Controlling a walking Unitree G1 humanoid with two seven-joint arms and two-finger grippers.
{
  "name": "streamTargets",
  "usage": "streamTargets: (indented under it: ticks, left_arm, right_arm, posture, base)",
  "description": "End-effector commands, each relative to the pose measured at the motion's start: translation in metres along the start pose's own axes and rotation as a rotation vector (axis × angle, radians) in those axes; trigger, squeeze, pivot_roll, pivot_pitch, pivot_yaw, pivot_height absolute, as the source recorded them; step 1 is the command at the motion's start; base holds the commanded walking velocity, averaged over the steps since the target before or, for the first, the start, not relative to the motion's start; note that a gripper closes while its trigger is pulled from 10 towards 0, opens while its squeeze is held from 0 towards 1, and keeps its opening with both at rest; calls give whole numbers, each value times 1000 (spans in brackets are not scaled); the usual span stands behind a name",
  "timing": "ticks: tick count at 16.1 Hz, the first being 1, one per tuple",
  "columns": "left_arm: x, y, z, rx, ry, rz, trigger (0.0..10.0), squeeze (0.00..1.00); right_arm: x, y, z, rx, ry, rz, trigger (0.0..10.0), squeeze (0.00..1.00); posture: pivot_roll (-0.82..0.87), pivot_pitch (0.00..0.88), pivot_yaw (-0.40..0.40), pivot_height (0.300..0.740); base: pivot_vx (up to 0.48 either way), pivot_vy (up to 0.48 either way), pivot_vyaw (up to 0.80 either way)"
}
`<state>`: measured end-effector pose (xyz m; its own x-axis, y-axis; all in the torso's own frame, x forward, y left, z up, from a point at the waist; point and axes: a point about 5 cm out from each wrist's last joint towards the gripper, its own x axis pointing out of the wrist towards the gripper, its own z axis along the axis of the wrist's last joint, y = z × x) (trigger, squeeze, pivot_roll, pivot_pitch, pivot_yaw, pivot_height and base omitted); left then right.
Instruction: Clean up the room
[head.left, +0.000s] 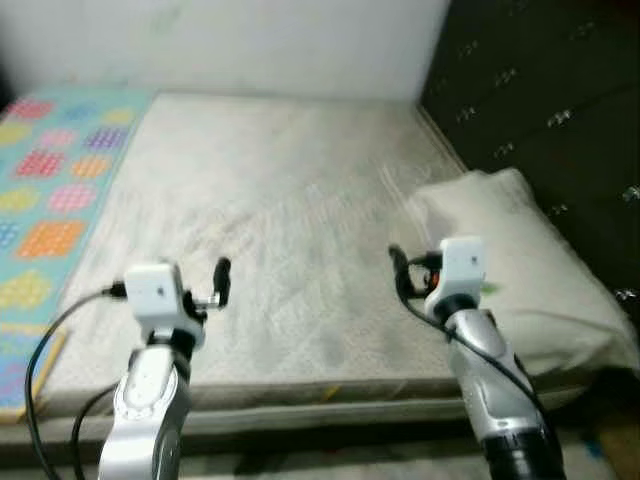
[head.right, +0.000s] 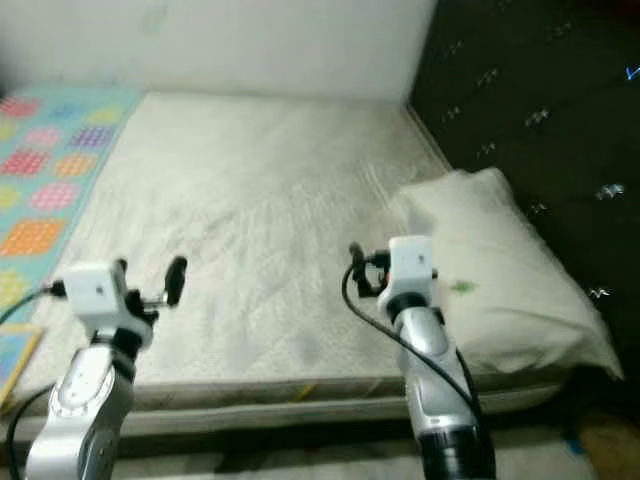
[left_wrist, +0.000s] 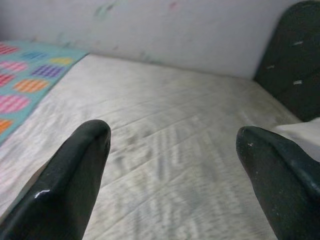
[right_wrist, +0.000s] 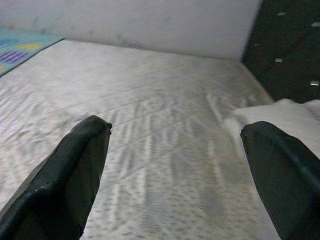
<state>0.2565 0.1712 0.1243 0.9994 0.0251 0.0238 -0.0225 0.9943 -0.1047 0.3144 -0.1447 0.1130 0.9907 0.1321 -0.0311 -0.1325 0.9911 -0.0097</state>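
Note:
A bed with a bare, off-white quilted mattress (head.left: 270, 210) lies in front of me. A white pillow (head.left: 520, 260) rests on its right side, by the dark headboard (head.left: 540, 100). A bright blanket (head.left: 50, 190) with coloured checked patches lies along the mattress's left side. My left gripper (head.left: 218, 285) hovers over the near left part of the mattress, open with nothing between its fingers (left_wrist: 75, 185). My right gripper (head.left: 400, 270) is held over the near right part, just left of the pillow, also open and empty, fingers (right_wrist: 65, 185) spread wide.
A white wall (head.left: 250, 40) bounds the far side of the bed. The tufted dark headboard runs along the right. The mattress's front edge (head.left: 330, 395) is just ahead of my arms, with a strip of floor (head.left: 330, 462) below it.

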Motion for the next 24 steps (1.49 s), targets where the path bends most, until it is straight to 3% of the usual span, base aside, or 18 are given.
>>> streamTargets:
  ticks: [1, 10, 17, 24]
  left_arm:
    - [1, 2, 2, 7, -2, 5, 10000, 0]
    - [2, 3, 2, 6, 1, -1, 10000, 0]
    - [2, 2, 2, 8, -2, -1, 10000, 0]
    - [2, -1, 4, -6, -26, -32, 10000, 0]
  right_arm:
    - [1, 4, 1, 4, -3, 16, 10000, 0]
    - [1, 4, 1, 19, -2, 9, 10000, 0]
    - [1, 3, 1, 24, 4, 9, 10000, 0]
    - [2, 4, 0, 19, 8, 20, 10000, 0]
  posture:
    - [-7, 56, -75, 740]
    - [-5, 54, -70, 740]
    - [-5, 52, -72, 740]
    - [-6, 45, -72, 740]
  base:
    - [0, 386, 450]
    - [0, 402, 47]
    - [0, 409, -359]
    - [34, 0, 0]
